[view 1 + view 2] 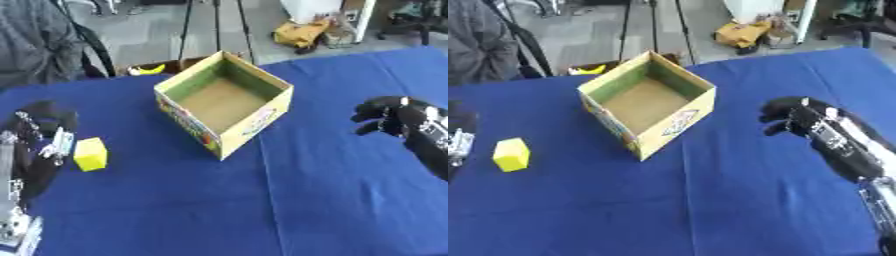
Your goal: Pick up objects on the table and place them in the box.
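An open cardboard box (224,102) stands near the middle of the blue-covered tabletop (332,200), turned so one corner points toward the robot. Its inside has green walls and a brown floor; the printed pattern on its outer walls is too blurred to read. A yellow block (90,154) lies on the cloth well to the left of the box, apart from it.

The left hand (42,142) shows in the left eye view just beside the block, on its left; its dark shape merges with the forearm, and whether its fingers are curled or straight cannot be told, nor whether it touches the block. In the right eye view this hand is almost wholly cut off by the picture's edge.

The right hand (794,117) hangs over the cloth to the right of the box, apart from it, fingers loosely spread and grasping nothing. Its forearm runs off the lower right edge.
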